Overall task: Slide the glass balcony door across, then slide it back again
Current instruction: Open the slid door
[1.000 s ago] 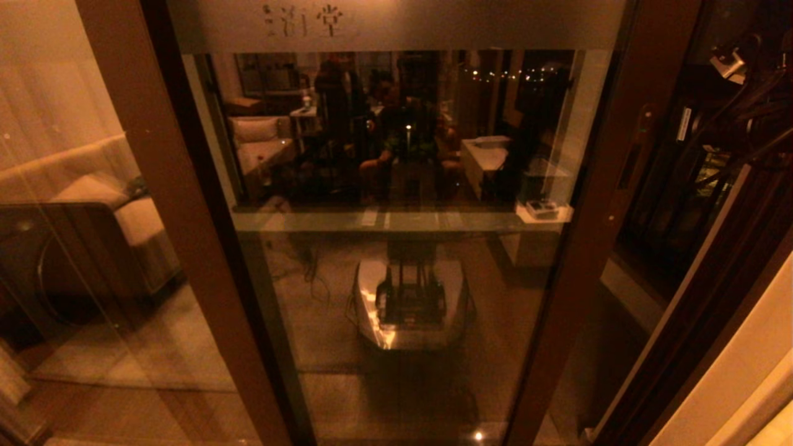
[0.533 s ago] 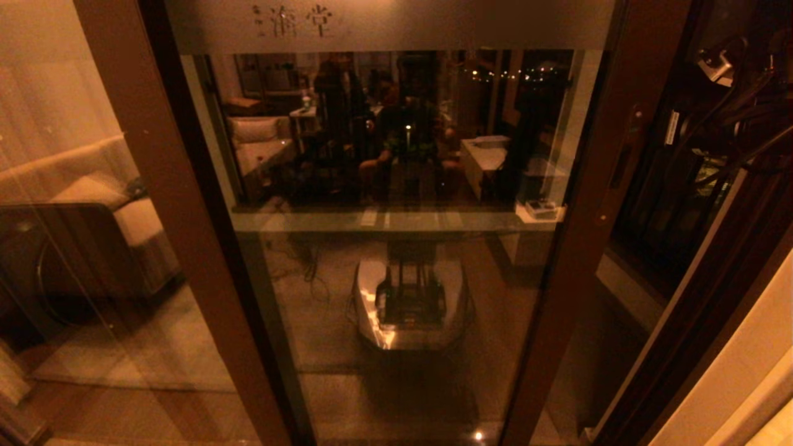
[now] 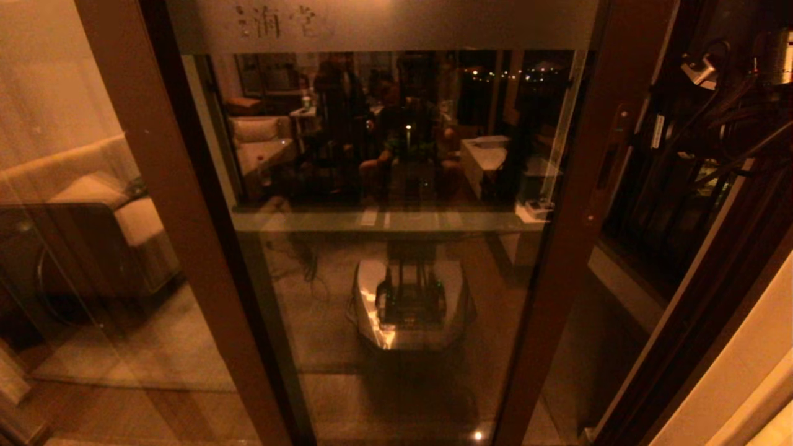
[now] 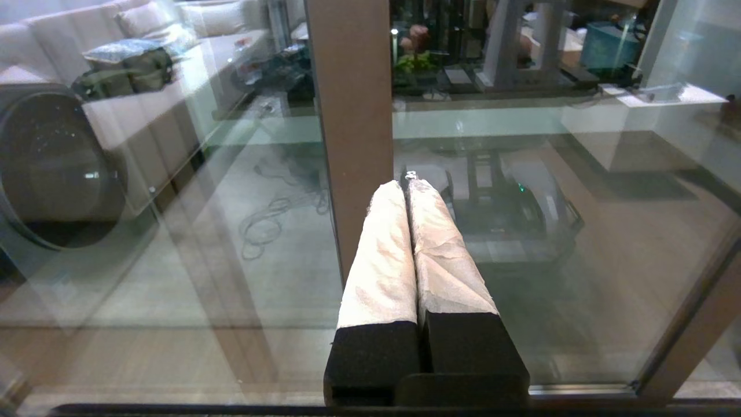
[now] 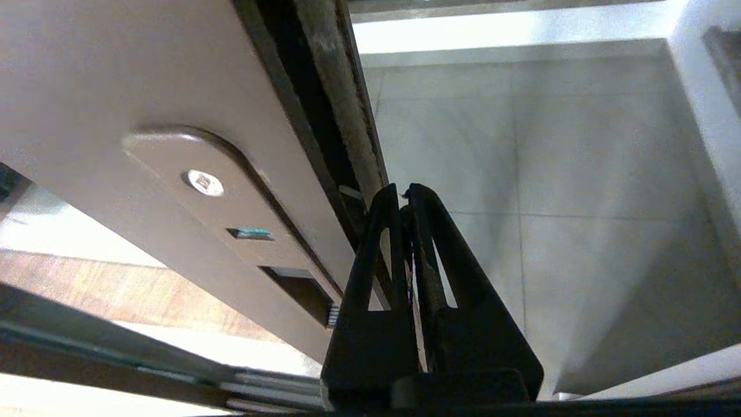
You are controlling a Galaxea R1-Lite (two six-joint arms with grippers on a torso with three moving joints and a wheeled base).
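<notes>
The glass balcony door (image 3: pixel 570 248) fills the middle of the head view, brown-framed, with a frosted top band bearing Chinese characters (image 3: pixel 276 21). Its right stile carries a narrow handle slot (image 3: pixel 606 164). In the right wrist view my right gripper (image 5: pixel 403 191) is shut and holds nothing. Its fingertips lie against the dark outer edge of the door's stile (image 5: pixel 116 87), just past the handle plate (image 5: pixel 231 214). My left gripper (image 4: pixel 404 184), its fingers wrapped in white tape, is shut and empty. It points at the glass beside a brown frame upright (image 4: pixel 353 116).
A fixed glass pane (image 3: pixel 93 248) stands at the left. Right of the door is an open gap showing a dark barred window (image 3: pixel 669 204), the brown jamb (image 3: pixel 712 310) and a pale wall (image 3: pixel 743 384). My right arm's cables (image 3: pixel 725 111) hang at upper right. Grey balcony tiles (image 5: pixel 550 174) lie beyond.
The door has slid steadily to the left, its stile and handle slot moving leftward. The gap on the right has widened. My right arm's wrist has followed to the left.
</notes>
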